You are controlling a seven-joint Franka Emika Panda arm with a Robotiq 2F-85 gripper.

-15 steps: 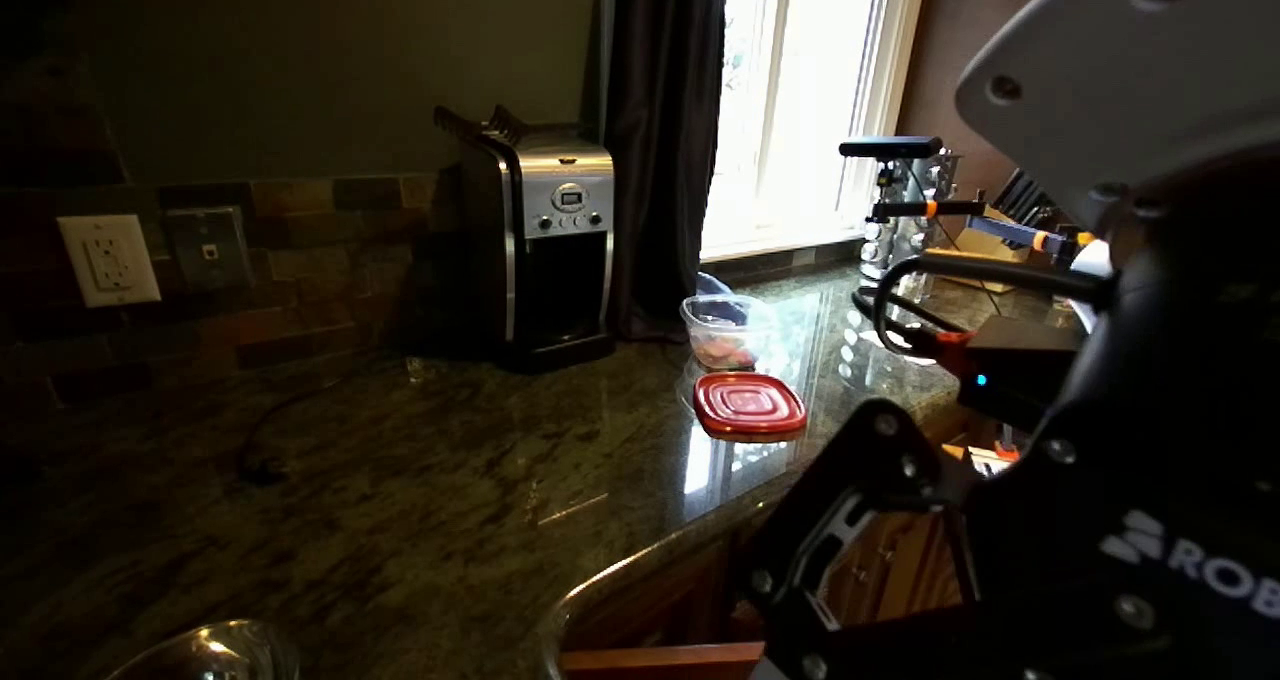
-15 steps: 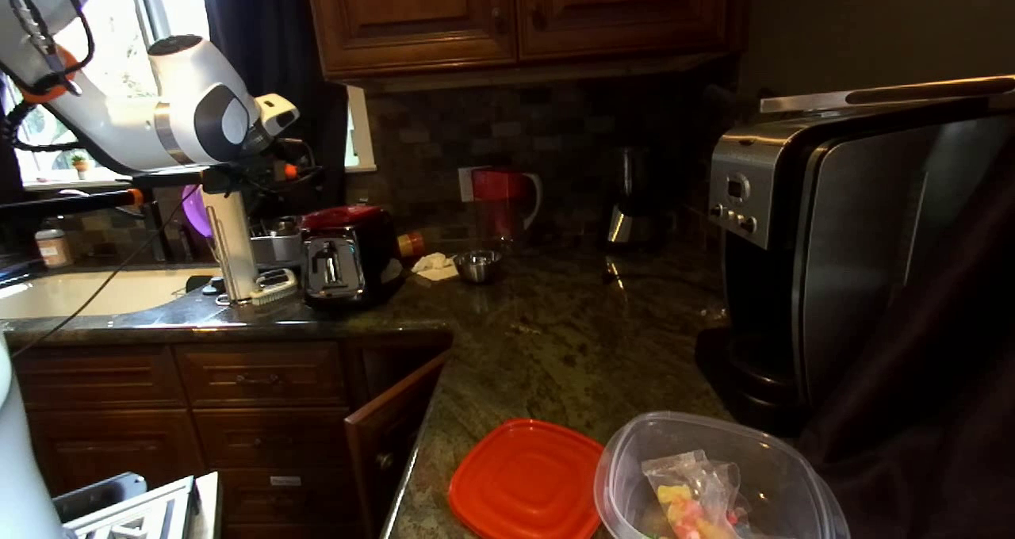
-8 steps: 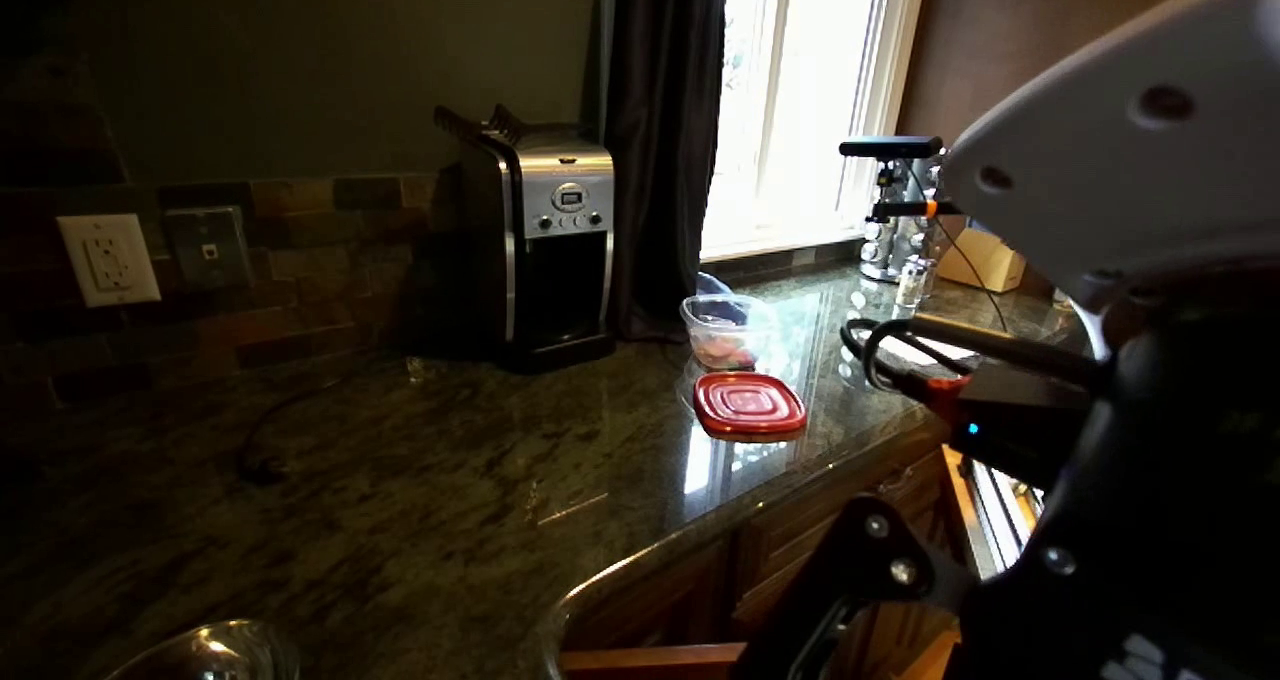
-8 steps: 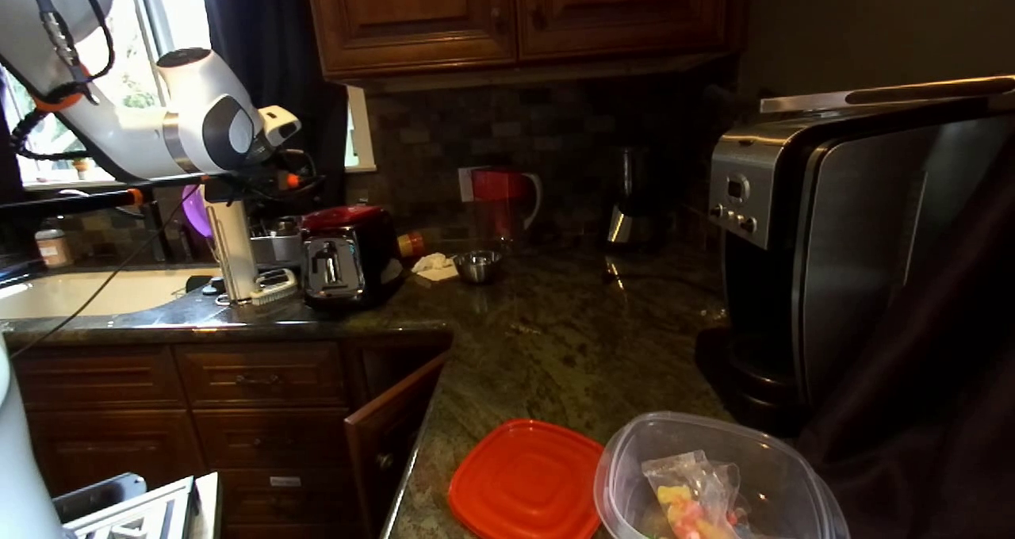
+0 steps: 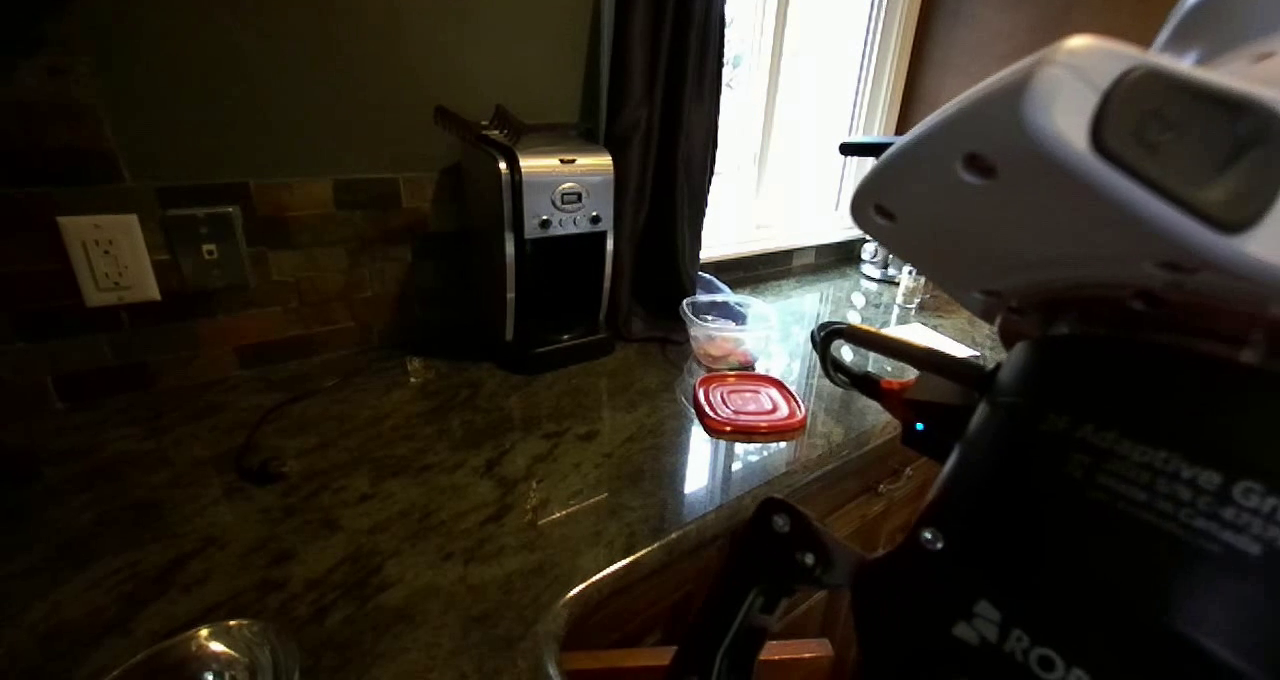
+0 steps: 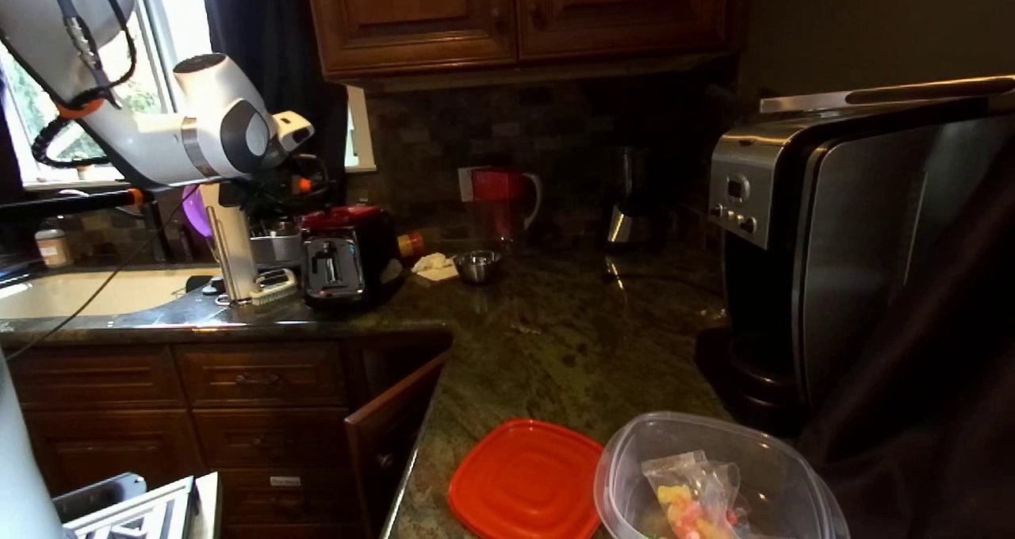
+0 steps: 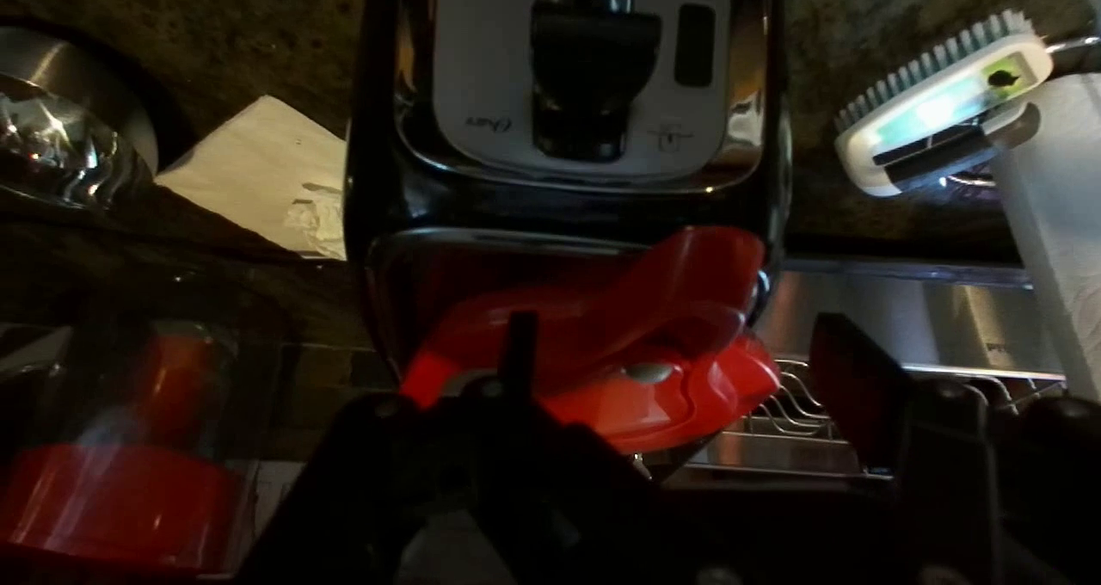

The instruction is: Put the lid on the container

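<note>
The red lid (image 5: 750, 403) lies flat on the counter in both exterior views (image 6: 527, 479). The clear container (image 5: 720, 332) stands upright and uncovered beside the lid; it also shows at the bottom of an exterior view (image 6: 773, 475), with bagged candy inside. My gripper (image 7: 684, 353) is open in the wrist view, fingers wide apart with nothing between them. It hangs above the red and black toaster, well away from the lid and container. The wrist view shows neither lid nor container.
The toaster (image 6: 341, 261) stands below the gripper. Near it are a metal bowl (image 6: 478, 266), a paper towel holder (image 6: 234, 246), a brush (image 7: 942, 103) and a red pitcher (image 6: 501, 198). A tall coffee maker (image 5: 560, 250) stands behind the container. A cabinet door (image 6: 396, 412) hangs open.
The arm has swung toward the counter corner: leftward in the exterior view where it is close, and right and slightly down where it is far. The lid and container have not moved.
</note>
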